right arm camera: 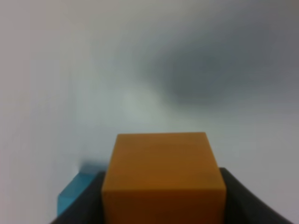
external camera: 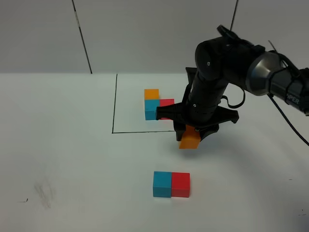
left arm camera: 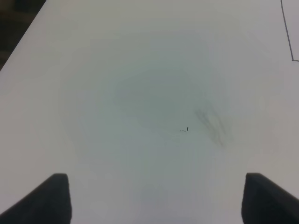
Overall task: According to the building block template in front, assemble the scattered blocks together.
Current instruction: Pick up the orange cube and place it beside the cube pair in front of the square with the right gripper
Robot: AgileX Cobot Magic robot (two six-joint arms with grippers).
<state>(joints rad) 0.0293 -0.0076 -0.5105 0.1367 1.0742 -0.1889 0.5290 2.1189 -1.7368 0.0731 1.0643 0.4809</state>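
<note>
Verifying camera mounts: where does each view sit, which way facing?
Exterior high: up high, facing down at table; shows right arm, right claw gripping orange block.
Left wrist: left arm, facing down at table; open left claw tips show.
Right wrist: right arm, facing past orange block; claw fingers flank it.
Shared: exterior and right wrist both show orange block.

A smooth, matt white table (external camera: 67, 154), faintly smudged grey in one patch. The orange cube (external camera: 189, 138), blue cube (external camera: 162, 184) and red cube (external camera: 180, 184) have plain matt faces, smooth and unmarked. The right arm (external camera: 217, 63) has a glossy black shell with a silvery metallic band.
</note>
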